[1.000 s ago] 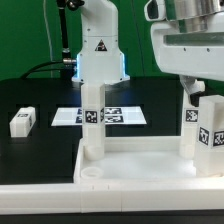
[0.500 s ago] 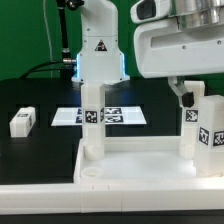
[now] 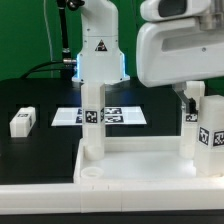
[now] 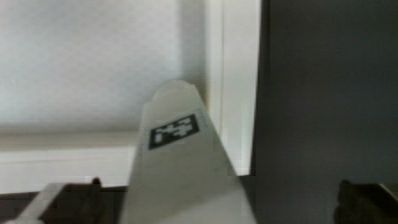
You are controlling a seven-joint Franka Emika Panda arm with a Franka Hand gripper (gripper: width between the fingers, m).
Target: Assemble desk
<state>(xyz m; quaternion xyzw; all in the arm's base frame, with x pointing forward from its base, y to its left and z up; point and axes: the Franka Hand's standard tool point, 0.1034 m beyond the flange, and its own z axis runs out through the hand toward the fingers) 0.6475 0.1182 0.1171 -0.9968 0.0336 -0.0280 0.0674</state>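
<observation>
The white desk tabletop (image 3: 135,160) lies upside down at the front, rim up, with an open round socket (image 3: 90,172) at its near corner. Three tagged legs stand in it: one toward the exterior view's left (image 3: 92,125), two toward its right (image 3: 192,122) (image 3: 212,130). A loose leg (image 3: 22,121) lies on the black table. My gripper (image 3: 186,98) hangs over the right legs. In the wrist view a tagged leg (image 4: 178,150) stands between my gripper's (image 4: 217,205) dark fingers (image 4: 71,200), with gaps on both sides. The gripper is open.
The marker board (image 3: 120,116) lies flat behind the tabletop. The arm's white base (image 3: 98,55) stands behind it, with cables at the back on the exterior view's left. The black table (image 3: 40,150) surrounds the parts.
My hand has turned over the right legs. The desk parts have not moved.
</observation>
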